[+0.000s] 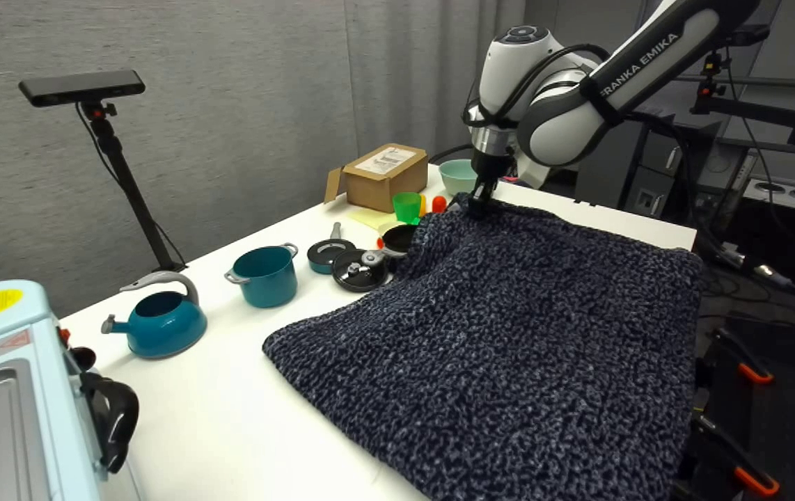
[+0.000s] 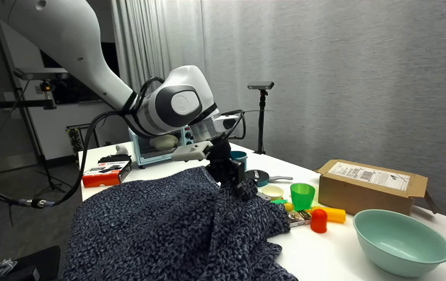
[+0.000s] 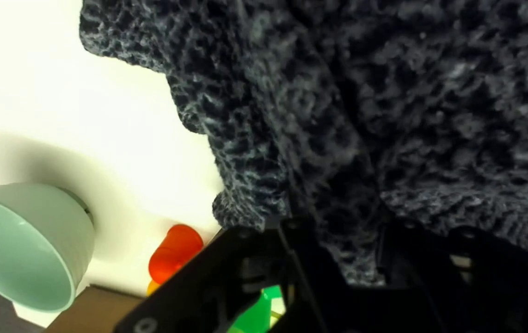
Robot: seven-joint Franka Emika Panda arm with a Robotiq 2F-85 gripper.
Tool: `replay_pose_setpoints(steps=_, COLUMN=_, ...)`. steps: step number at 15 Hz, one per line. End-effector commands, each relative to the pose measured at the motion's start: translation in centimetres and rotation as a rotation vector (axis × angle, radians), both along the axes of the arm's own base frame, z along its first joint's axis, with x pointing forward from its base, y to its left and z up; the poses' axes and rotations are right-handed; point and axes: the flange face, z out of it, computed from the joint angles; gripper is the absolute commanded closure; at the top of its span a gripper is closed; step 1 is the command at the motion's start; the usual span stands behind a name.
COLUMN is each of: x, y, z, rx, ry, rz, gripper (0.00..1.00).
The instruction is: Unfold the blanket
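my hand [image 3: 343,241] seems to be pinching a ridge of the blanket [image 1: 509,334]: in the wrist view the cloth fills the gap with a jaw against each side. how firmly, i can't tell. the blanket lies right under the hand and spreads out from it over much of the table [image 1: 209,410], bunched beside the hand, smoother farther away.

my first worry is the bite. if i've caught several layers, lifting would bring the whole stack along instead of opening a fold; if it's shallow, thick knit could squeeze out and slump back. next is a sideways drag: the black pan [image 1: 399,238] and lid [image 1: 359,278] lie near the hand along the cloth's edge, and the green cup [image 2: 302,197] and red piece [image 2: 319,221] are just past the bunching, so a swinging hem might tip them. the bowl [image 2: 387,253], farther out from the hand, looks safer.

where the jaws meet the cloth it's blurred, dark on dark, so i can't count layers. the blanket is cut off at the bottom of both exterior views; any overhang there is unseen, and its weight could pull against my grip. a packet [image 2: 299,217] near the hand is partly covered; whatever else lies beneath is hidden.
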Motion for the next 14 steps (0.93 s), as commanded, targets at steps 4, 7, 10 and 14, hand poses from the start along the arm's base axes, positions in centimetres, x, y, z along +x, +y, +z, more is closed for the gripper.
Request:
replay_pose_setpoints(steps=4, x=2.1, y=-7.6, z=3.2, rx=0.082, ry=-0.066, rz=-0.251, gripper=1.0)
replay_pose_setpoints(steps=7, x=2.7, y=-11.8, z=4.4, rx=0.103, ry=-0.105, rz=-0.381, gripper=0.99)
replay_pose_setpoints(steps=10, x=3.2, y=-14.8, z=4.5, rx=0.13, ry=-0.09, rz=-0.483, gripper=0.99)
replay_pose_setpoints(steps=14, x=3.4, y=-17.0, z=2.6, rx=0.115, ry=-0.029, rz=-0.564, gripper=0.99)
